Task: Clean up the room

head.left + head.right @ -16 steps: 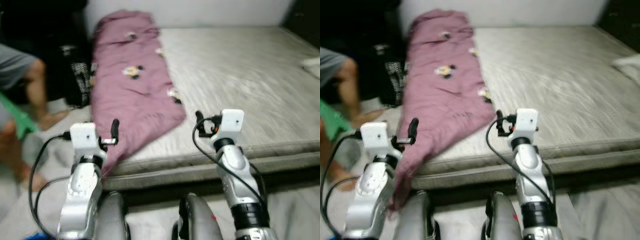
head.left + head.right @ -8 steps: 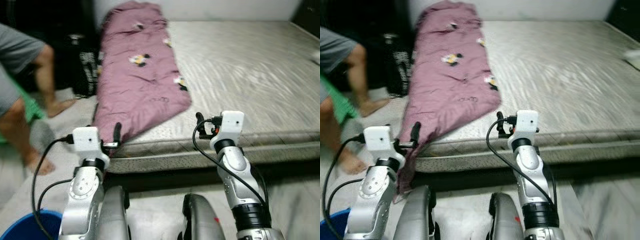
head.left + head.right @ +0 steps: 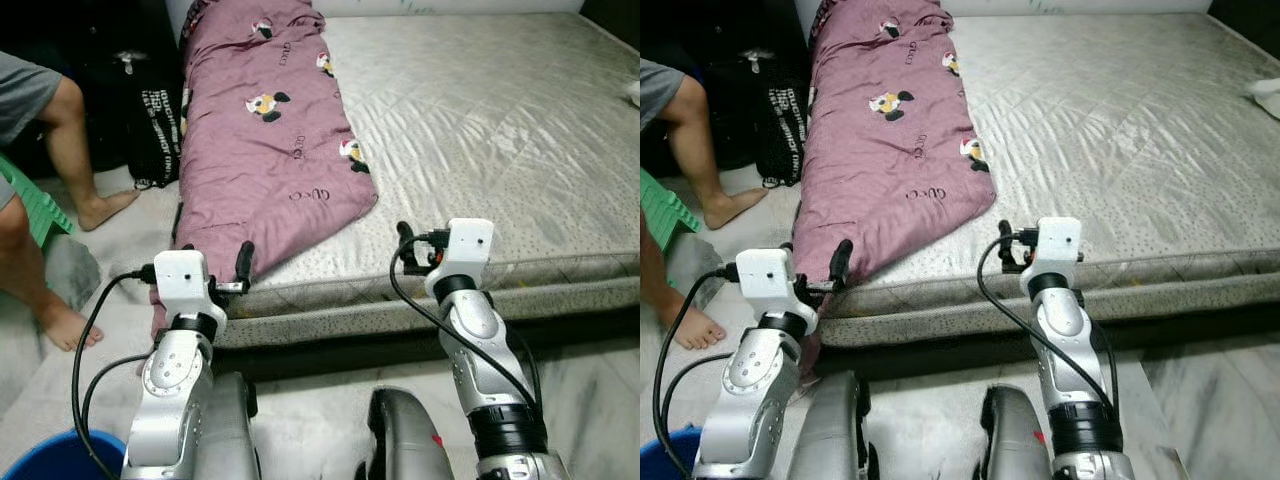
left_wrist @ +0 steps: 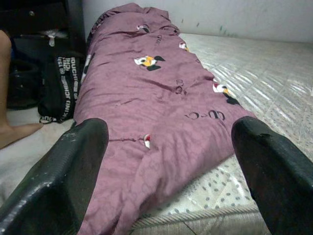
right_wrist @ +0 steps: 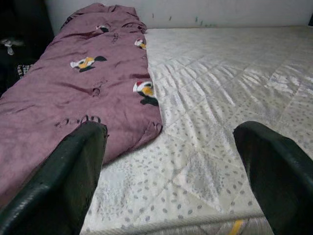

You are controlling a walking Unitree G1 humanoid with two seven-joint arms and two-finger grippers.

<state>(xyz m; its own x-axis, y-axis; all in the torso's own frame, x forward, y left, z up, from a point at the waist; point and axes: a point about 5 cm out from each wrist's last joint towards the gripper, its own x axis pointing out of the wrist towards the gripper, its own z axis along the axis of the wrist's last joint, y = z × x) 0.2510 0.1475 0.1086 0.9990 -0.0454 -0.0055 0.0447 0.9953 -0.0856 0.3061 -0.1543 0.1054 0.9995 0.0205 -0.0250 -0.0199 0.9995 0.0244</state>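
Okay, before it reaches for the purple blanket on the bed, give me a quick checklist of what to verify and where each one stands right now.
1. Left tool open: ok, fingers spread wide in the left wrist view.
2. Right tool open: ok, fingers apart in the right wrist view.
3. Both tools free of load: ok, nothing between the fingers.
4. Blanket within reach of the left tool: ok, its lower edge hangs over the mattress side just ahead.
5. Person clear of the path: cannot tell, legs stand close by on the left.
6. Blanket free of things on top: ok.
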